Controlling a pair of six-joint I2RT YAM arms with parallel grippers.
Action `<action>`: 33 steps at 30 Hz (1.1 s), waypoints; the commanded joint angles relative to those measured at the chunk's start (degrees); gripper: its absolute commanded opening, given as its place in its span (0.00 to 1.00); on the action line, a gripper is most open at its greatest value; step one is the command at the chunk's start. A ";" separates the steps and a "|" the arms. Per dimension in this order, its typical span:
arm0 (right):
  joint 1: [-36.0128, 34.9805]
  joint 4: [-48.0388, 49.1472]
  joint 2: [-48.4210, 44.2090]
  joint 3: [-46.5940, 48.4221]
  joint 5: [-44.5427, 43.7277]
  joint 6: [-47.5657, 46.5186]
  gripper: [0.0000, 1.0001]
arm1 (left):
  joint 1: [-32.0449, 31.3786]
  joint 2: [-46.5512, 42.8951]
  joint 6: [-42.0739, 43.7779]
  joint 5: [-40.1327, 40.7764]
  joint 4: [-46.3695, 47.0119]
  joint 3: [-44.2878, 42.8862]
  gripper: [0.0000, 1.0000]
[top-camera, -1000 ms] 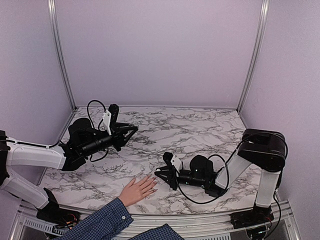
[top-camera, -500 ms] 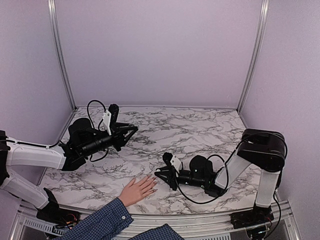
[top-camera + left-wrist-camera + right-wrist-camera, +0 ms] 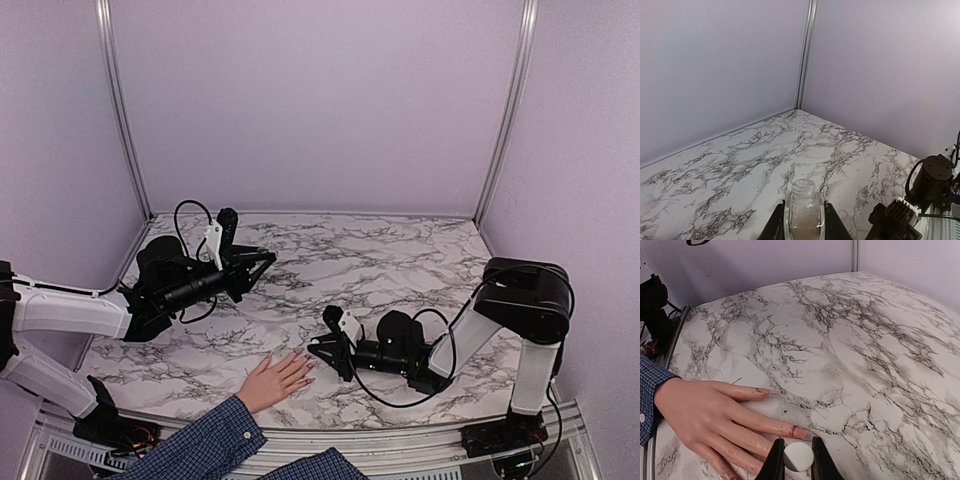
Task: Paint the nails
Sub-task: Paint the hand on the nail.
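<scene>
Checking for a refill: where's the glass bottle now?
Left wrist view: the bottle is clamped in the left gripper, over the table's left side, away from the hand.

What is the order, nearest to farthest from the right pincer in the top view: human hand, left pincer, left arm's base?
1. Human hand, just left of the right pincer, which grips a white round piece.
2. Left pincer, raised over the back left, holding a glass bottle.
3. Left arm's base, at the near left corner.

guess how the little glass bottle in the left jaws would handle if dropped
The bottle looks like clear glass, so probably rigid, slippery and breakable. Its neck looks open, with no cap, so tipping would likely spill any contents. Rounded sides suggest it might roll.
</scene>
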State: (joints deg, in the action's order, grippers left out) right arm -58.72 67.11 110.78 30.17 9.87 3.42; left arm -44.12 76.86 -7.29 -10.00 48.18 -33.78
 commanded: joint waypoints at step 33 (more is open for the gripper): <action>0.12 -3.87 0.40 1.56 -6.33 1.23 0.00 | 0.39 -1.19 0.44 0.51 2.62 0.47 0.00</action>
State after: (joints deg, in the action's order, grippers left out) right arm -58.92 64.47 110.78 30.20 5.10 3.49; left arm -44.12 76.86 -7.29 -10.00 48.18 -33.78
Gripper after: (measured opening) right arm 0.128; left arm 0.208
